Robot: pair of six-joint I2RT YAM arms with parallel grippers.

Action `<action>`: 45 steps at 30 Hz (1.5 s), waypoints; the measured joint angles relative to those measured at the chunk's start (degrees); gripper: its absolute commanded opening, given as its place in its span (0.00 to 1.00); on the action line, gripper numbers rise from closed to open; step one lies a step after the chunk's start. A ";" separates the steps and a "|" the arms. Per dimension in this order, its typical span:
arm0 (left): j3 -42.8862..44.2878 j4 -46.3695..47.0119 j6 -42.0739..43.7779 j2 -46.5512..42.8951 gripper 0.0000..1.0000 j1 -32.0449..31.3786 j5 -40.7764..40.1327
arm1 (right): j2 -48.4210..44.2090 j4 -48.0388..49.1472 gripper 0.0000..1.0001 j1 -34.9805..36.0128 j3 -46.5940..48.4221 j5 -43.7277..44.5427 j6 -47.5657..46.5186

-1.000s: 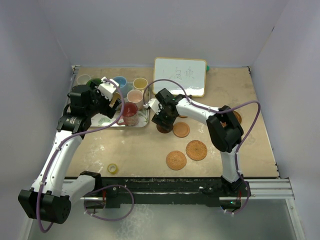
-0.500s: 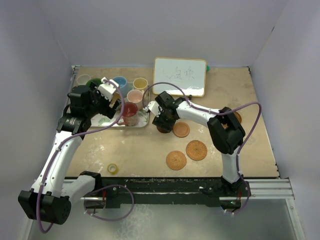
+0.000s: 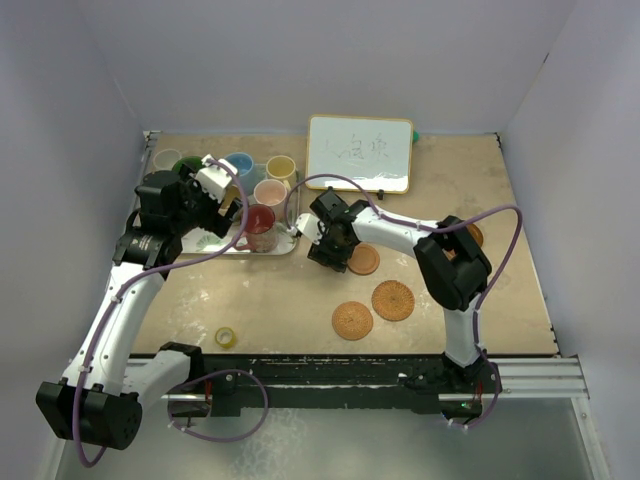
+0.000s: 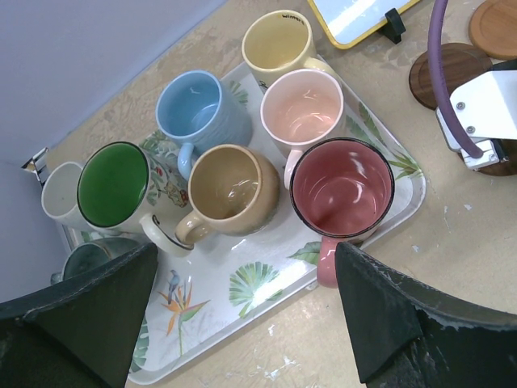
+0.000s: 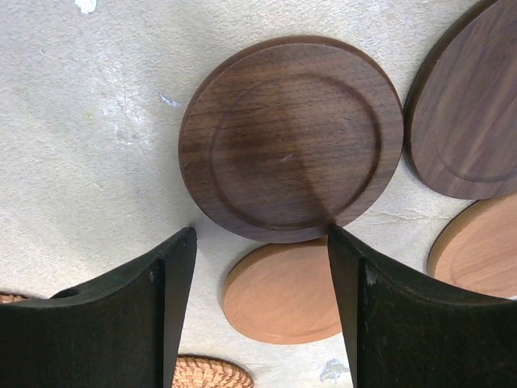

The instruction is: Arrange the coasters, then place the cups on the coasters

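Several cups stand on a leaf-patterned tray (image 4: 242,299): yellow (image 4: 279,36), light blue (image 4: 194,101), pink (image 4: 300,105), red (image 4: 341,186), tan (image 4: 234,186), green-lined (image 4: 113,182), white (image 4: 60,190). My left gripper (image 4: 246,255) hangs open above the tray's near edge, by the red cup's handle. My right gripper (image 5: 260,236) is open low over the coasters. Its fingertips flank the near edge of a dark wooden coaster (image 5: 291,137) and a light wooden one (image 5: 283,291). Two woven coasters (image 3: 352,320) (image 3: 393,299) lie nearer the arm bases.
A second dark coaster (image 5: 472,121) and another light one (image 5: 481,250) lie behind the right gripper. A whiteboard (image 3: 360,152) stands at the back. A small yellow tape roll (image 3: 226,337) lies near the front left. Walls enclose the table on three sides.
The right gripper has shifted slightly toward the near side over the coasters and its fingers have narrowed a little. The left arm has not moved.
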 measured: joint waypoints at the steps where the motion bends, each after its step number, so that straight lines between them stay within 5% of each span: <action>1: 0.00 0.00 0.00 0.00 0.88 0.00 0.04 | 0.00 -0.17 0.68 0.00 0.00 -0.13 -0.31; 45: -0.09 1.38 -1.49 -0.76 0.88 0.11 -3.06 | 2.12 -3.23 0.67 2.95 4.00 -9.05 -4.31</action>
